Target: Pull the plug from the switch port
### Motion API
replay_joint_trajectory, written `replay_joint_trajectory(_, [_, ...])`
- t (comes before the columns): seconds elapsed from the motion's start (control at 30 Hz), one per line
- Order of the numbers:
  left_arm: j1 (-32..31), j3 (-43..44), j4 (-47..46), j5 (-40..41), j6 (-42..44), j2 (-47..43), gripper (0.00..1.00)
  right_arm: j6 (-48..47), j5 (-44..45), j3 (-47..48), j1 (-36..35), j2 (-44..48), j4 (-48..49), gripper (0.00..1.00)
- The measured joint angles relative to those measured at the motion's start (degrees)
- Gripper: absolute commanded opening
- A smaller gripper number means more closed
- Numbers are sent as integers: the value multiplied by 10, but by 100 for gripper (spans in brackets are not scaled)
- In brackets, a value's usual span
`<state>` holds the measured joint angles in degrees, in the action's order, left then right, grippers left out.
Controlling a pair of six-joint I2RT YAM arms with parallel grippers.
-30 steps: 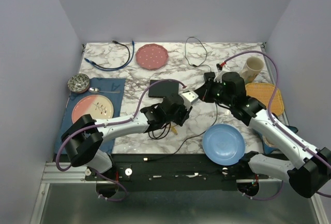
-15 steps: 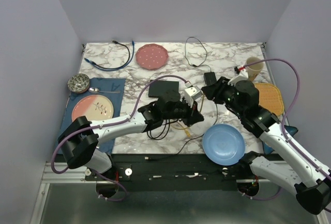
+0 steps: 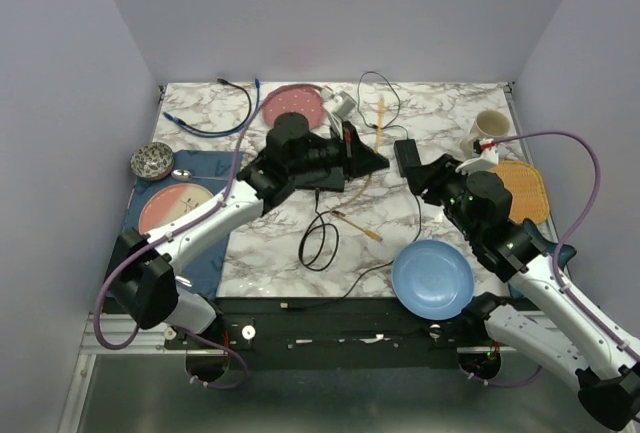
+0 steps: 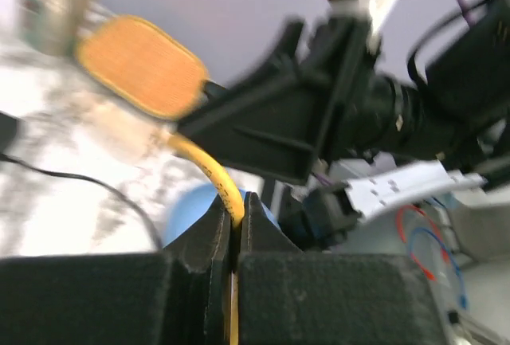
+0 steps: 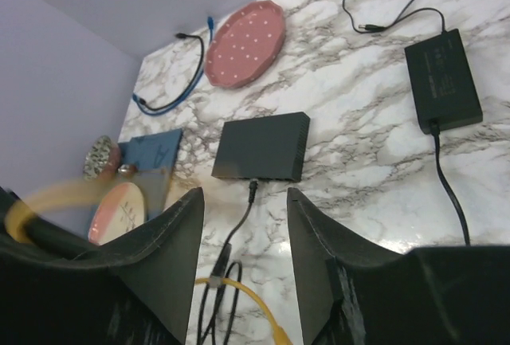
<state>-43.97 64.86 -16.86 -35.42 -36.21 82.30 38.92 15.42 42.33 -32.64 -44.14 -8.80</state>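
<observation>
The switch is a flat black box on the marble; my left arm covers most of it in the top view. A black lead sits in its near edge. The yellow cable is off the switch, and its plug lies loose on the table, apart from the box. My left gripper is shut on the yellow cable above the table's middle. My right gripper is open with nothing in it, hovering right of the switch and looking down at it.
A black power brick lies between the arms. A blue plate is at the front right. A cup and an orange mat are at the far right. The pink plate is at the back. A placemat with a plate is on the left.
My left gripper shut on the yellow cable and swung toward the back of the table with it. My right gripper opened and drew back to the right.
</observation>
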Motion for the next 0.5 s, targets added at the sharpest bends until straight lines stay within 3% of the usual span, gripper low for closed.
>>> replay_joint_trajectory(0.27, [127,213,110,81,42,-6,0,-5,0,-56,2,-52,-16,52])
replay_joint_trajectory(0.5, [185,232,126,100,31,6,0,-15,-9,-56,2,-89,-12,51])
